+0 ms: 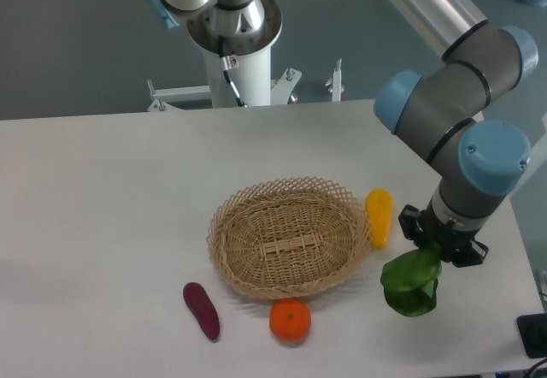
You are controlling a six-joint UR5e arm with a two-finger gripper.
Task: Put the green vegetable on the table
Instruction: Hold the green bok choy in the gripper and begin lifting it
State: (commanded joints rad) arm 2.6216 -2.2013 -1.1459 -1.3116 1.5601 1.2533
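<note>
The green vegetable (412, 282), dark floppy leaves, hangs from my gripper (442, 247) to the right of the basket, its lower leaves at or just above the white table (102, 190). The gripper's black fingers are shut on the vegetable's upper end, which they hide. Whether the leaves touch the tabletop cannot be told from this view.
A woven wicker basket (291, 239) sits mid-table with nothing in it. A yellow oblong vegetable (379, 217) lies against its right rim. An orange (290, 321) and a purple oblong vegetable (202, 310) lie in front. The table's right edge is near the gripper.
</note>
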